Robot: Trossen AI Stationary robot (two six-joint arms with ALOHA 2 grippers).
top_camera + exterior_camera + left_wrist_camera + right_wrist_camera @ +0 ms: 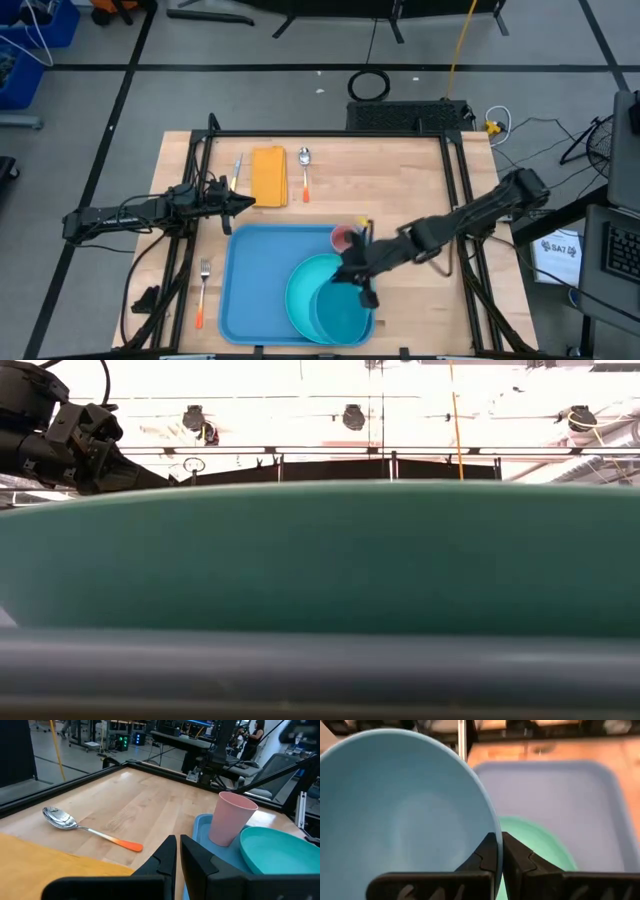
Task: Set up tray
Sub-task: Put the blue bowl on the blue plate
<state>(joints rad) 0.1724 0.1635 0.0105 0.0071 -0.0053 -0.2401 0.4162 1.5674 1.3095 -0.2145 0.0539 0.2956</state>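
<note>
Light-blue plastic tray (250,290) is sitting on the wooden bench (400,170), near its front edge & roughly centred betw. the two arms, so both can be reaching it w/o crossing. Right gripper (499,840) is hanging over the tray's right half w/ its fingers clamped on the rim of a light-blue dish (405,810). It is gripping at the edge, probably because a thin rim is the only part narrow fingers can be pinching on sth that wide. Dish is tilting up at the held side and overlapping a teal-green plate (540,845) lying flat on the tray beneath it; whether the two are touching I can't tell. Pink cup (231,817) is standing upright in the tray's far right corner, just beside the plate, leaving the middle free for the round items. Left gripper (176,851) is waiting off the tray's far left corner, next to the yellow napkin (270,176), fingers drawn together w/ nothing seen betw. them. Cutlery is lying on bare bench, not yet loaded: orange-handled spoon (85,827) beside the napkin, a knife (237,170) on the napkin's other side, orange-handled fork (203,290) alongside the tray's left rim. Judging by this, crockery is going in first, cutlery & napkin later.
</note>
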